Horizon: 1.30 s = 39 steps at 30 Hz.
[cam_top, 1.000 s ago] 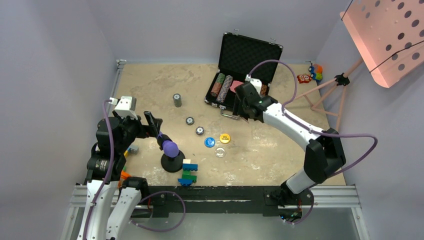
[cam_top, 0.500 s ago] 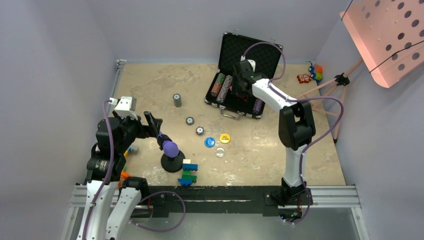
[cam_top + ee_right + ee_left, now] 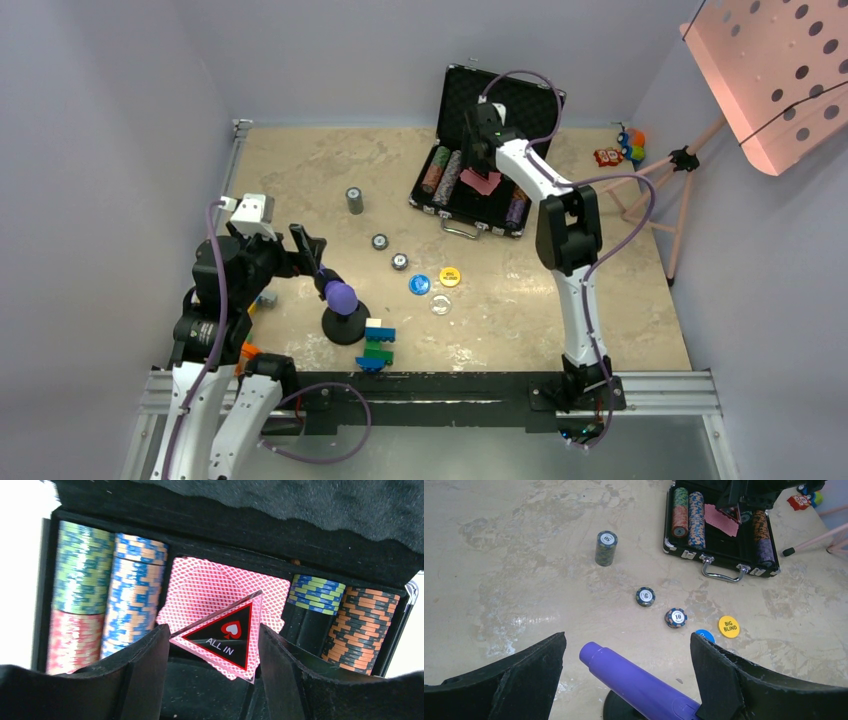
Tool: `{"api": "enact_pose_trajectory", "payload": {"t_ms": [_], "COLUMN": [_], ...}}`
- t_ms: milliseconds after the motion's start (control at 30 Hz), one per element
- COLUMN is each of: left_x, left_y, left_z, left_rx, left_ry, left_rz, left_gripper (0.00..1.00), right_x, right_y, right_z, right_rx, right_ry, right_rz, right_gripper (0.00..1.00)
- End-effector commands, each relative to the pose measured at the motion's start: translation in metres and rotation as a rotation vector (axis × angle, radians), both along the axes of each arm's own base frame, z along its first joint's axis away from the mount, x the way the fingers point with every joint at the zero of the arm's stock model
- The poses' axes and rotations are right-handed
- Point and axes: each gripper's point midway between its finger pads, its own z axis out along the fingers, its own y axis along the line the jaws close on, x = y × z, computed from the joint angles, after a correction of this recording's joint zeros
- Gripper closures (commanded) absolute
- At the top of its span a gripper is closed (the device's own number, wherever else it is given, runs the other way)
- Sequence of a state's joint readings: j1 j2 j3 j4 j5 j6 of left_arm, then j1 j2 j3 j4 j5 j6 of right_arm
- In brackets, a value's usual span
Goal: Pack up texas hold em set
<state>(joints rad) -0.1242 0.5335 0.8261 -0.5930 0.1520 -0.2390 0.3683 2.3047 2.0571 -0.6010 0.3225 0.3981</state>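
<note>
Right gripper point(image 3: 212, 630) had swung up-frame over the black foam-lined case point(image 3: 530, 115), pinching a triangular black-and-red "ALL IN" plaque point(image 3: 225, 637). Dropped crooked on the pink cards point(image 3: 200, 587), it might keep that case from shutting.

The triangular marker point(image 3: 225, 639) reads "ALL IN", yellow button point(image 3: 729, 626) "BIG BLIND", chip stack point(image 3: 606, 547) "50", loose chip point(image 3: 675, 617) "10".

Reads as matt, dimpled black foam inside the case point(image 3: 210, 495), bright polished metal at its front handle point(image 3: 723, 577), glossy clear plastic on the ALL IN marker point(image 3: 227, 635) over its pink lattice-printed cards point(image 3: 200, 587), smooth striped plastic in its chips point(image 3: 80, 580), and rough, mottled stone-look table point(image 3: 524, 545) around it.
</note>
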Motion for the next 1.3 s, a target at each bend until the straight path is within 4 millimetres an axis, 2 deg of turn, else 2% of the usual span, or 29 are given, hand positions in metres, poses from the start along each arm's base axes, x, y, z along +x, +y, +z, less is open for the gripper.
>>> {"api": "enact_pose_trajectory", "payload": {"t_ms": [0, 533, 600, 800, 867, 1100, 1267], "left_x": [0.001, 0.001, 0.000, 0.001, 0.000, 0.000, 0.000], "left_y": [-0.001, -0.002, -0.002, -0.002, -0.002, -0.003, -0.003], "left_z": [0.007, 0.006, 0.007, 0.006, 0.006, 0.007, 0.007], "left_rx": [0.011, 0.014, 0.013, 0.015, 0.015, 0.015, 0.017], "left_ry": [-0.035, -0.033, -0.034, -0.032, -0.032, -0.036, -0.038], "left_rz": [-0.006, -0.011, -0.012, -0.013, -0.015, -0.017, -0.020], "left_gripper": [0.03, 0.03, 0.03, 0.02, 0.02, 0.02, 0.02], "right_x": [0.001, 0.009, 0.009, 0.012, 0.013, 0.014, -0.001], "right_y": [-0.005, 0.000, 0.003, 0.003, 0.004, 0.005, 0.008], "right_z": [0.005, 0.001, 0.000, 0.004, 0.004, 0.015, 0.035], "right_rx": [-0.010, -0.015, -0.007, -0.009, -0.009, -0.011, 0.014], "right_ry": [0.012, 0.019, 0.025, 0.022, 0.023, 0.007, -0.020], "right_rz": [0.002, 0.032, 0.044, 0.055, 0.059, 0.078, 0.109], "right_gripper": [0.52, 0.47, 0.44, 0.24, 0.22, 0.21, 0.23]}}
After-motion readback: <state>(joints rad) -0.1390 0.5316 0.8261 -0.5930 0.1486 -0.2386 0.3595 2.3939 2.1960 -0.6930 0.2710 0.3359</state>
